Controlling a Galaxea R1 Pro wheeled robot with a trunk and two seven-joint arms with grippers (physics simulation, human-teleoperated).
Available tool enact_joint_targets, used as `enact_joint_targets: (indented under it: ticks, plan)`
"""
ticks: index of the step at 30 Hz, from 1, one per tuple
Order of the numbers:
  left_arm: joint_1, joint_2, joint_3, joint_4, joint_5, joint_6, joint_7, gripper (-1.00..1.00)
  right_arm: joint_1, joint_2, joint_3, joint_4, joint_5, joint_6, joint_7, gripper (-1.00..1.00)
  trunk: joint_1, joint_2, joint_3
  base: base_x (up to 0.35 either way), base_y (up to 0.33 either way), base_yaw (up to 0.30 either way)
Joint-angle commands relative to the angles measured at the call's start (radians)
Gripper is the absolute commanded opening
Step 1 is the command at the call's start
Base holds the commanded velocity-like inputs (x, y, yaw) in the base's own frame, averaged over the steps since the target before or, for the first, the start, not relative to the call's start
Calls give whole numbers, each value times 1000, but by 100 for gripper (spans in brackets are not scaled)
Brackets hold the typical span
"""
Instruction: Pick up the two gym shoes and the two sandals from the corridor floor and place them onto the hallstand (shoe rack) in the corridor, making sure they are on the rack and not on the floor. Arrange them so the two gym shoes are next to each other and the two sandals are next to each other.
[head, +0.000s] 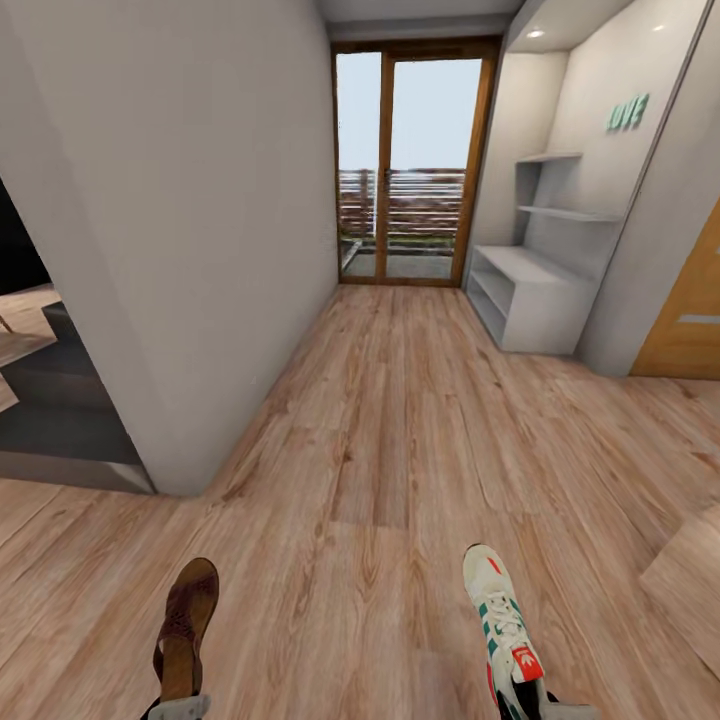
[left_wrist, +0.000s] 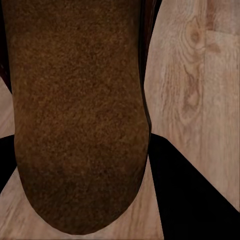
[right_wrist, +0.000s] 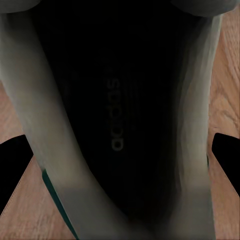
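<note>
A dark brown sandal (head: 186, 625) hangs above the corridor floor (head: 400, 450) at the lower left, with my left gripper (head: 178, 708) shut on its heel end. In the left wrist view the sandal's insole (left_wrist: 75, 115) runs between the dark fingers (left_wrist: 195, 200). At the lower right a white gym shoe (head: 503, 625) with green stripes and a red tongue patch is held by my right gripper (head: 540, 708). The right wrist view looks into the gym shoe's dark inside (right_wrist: 120, 115). The pale grey hallstand (head: 530, 300) stands far ahead on the right.
A grey wall (head: 200, 250) bounds the corridor on the left, with its corner near me. A glass door (head: 410, 160) closes the far end. An orange wooden door (head: 690, 310) sits right of the hallstand. Wood floor stretches ahead between me and the rack.
</note>
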Motion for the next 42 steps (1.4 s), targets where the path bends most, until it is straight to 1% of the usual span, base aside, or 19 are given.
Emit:
enact_joint_targets:
  ticks: [1,42]
  plan:
    - [-1,0,6,1,1,-2,-8,-100,-1,1,-9,1,6,-3,8,-100,0,0,-1,335,0,0]
    - [-1,0,6,1,1,-2,-8,-100,-1,1,-9,1,6,-3,8,-100,0,0,-1,336,0,0]
